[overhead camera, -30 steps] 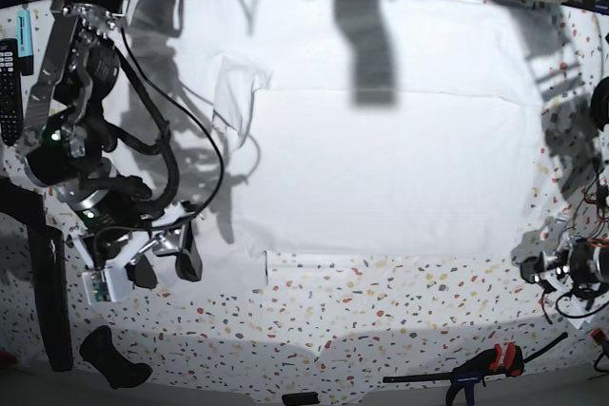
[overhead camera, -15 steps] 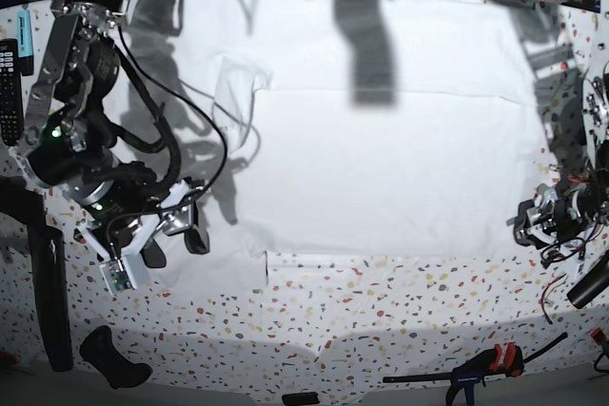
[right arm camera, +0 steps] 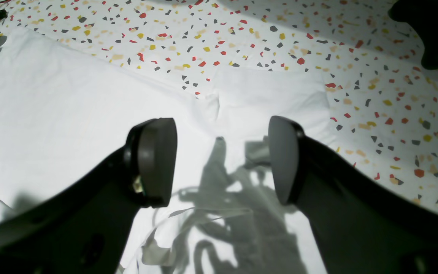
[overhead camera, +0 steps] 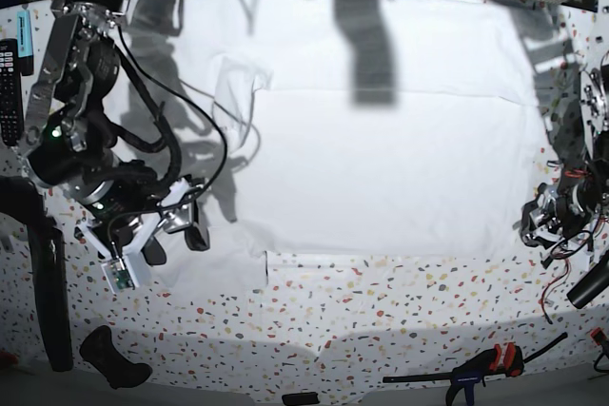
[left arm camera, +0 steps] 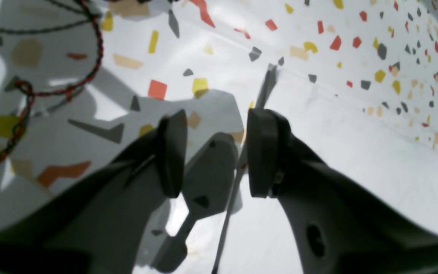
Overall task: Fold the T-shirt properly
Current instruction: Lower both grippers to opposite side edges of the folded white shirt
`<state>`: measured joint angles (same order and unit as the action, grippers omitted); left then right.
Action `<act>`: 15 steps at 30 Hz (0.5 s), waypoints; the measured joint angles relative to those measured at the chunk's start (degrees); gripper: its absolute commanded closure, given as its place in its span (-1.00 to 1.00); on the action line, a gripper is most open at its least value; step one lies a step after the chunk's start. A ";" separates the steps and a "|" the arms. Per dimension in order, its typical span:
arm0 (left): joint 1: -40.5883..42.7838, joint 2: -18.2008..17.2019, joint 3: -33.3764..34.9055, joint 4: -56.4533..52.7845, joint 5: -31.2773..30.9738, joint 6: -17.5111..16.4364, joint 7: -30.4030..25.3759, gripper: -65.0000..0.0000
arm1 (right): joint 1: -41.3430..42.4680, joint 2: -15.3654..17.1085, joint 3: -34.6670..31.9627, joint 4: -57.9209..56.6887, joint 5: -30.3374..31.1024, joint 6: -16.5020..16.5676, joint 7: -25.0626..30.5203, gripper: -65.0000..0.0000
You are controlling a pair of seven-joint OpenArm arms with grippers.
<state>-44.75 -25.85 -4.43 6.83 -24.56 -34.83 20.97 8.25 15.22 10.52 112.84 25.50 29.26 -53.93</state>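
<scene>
The white T-shirt (overhead camera: 381, 168) lies spread flat over most of the speckled table (overhead camera: 381, 320). My right gripper (overhead camera: 174, 244) hovers open at the shirt's near left end, beside the sleeve (overhead camera: 219, 278). In the right wrist view its fingers (right arm camera: 222, 160) stand wide apart above the cloth, with the sleeve (right arm camera: 272, 95) just ahead and nothing between them. My left gripper (overhead camera: 540, 227) sits low at the shirt's near right corner. In the left wrist view it (left arm camera: 215, 152) is open and empty, with the shirt's edge (left arm camera: 337, 144) under its right finger.
A remote control (overhead camera: 8, 83) lies at the far left edge. A black strap (overhead camera: 48, 292) and a black object (overhead camera: 114, 358) sit at the near left. A clamp (overhead camera: 485, 368) lies along the near edge. Loose wires (overhead camera: 566, 282) trail by the left arm.
The left arm has come in from the near right edge to the shirt's near right corner. The right gripper has shifted slightly and turned at the sleeve. Both stayed open.
</scene>
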 measured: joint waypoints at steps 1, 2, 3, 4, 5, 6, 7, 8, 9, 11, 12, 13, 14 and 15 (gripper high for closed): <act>0.15 -0.04 0.00 0.02 0.04 -0.11 0.00 0.21 | 0.00 0.00 0.00 0.00 0.28 0.00 0.02 -0.15; 0.20 -0.04 0.00 0.02 0.02 -0.11 -0.02 0.21 | 0.00 0.00 0.00 0.00 0.63 0.00 0.00 -0.15; 0.20 -0.04 0.00 0.02 0.02 -0.11 0.09 0.21 | 0.00 0.00 0.00 0.00 1.29 0.00 0.00 -0.15; 0.20 -0.04 0.00 0.04 0.02 -0.11 0.20 0.21 | 0.00 0.00 0.00 0.00 1.77 0.00 0.02 -0.15; 0.20 -0.04 -0.02 0.04 0.00 -0.11 0.44 0.21 | 0.02 0.00 -0.02 0.00 2.10 0.00 0.02 -0.15; 0.17 -0.07 -0.04 0.17 -0.11 -0.20 1.27 0.21 | 0.00 0.00 0.00 0.00 2.27 0.00 0.02 -0.15; 0.15 -0.13 -0.04 0.20 -0.11 -1.40 1.88 0.21 | 0.00 0.00 0.00 0.00 2.29 0.00 0.00 -0.15; 0.17 -0.15 -0.04 0.17 -0.17 -2.95 2.14 0.21 | 0.00 0.00 0.00 0.00 2.29 0.00 0.00 -0.15; 0.31 -0.13 -0.04 0.17 -1.01 -3.56 2.16 0.21 | 0.00 0.00 0.00 0.00 2.32 0.00 0.02 -0.15; 0.33 0.00 -0.04 0.13 -3.30 -4.04 2.89 0.21 | 0.00 0.00 0.00 0.00 2.34 0.00 0.02 -0.15; 0.31 0.02 -0.04 0.13 -3.82 -4.17 3.26 0.21 | 0.00 0.00 0.00 0.00 2.29 0.00 0.00 -0.15; 0.31 0.15 -0.04 0.13 -3.87 -4.17 3.21 0.21 | 0.00 0.00 0.00 0.00 2.32 0.00 0.02 -0.15; 0.31 0.17 -0.04 0.13 -3.85 -4.20 3.21 0.21 | 0.00 0.00 0.00 0.00 2.34 0.00 0.04 -0.15; 0.28 0.26 -0.04 0.13 -3.82 -4.17 3.21 0.21 | 0.00 0.00 0.00 0.00 2.34 0.00 0.02 -0.15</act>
<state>-44.47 -25.58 -4.47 6.96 -28.38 -39.00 24.18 8.25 15.22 10.52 112.84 27.83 29.26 -53.91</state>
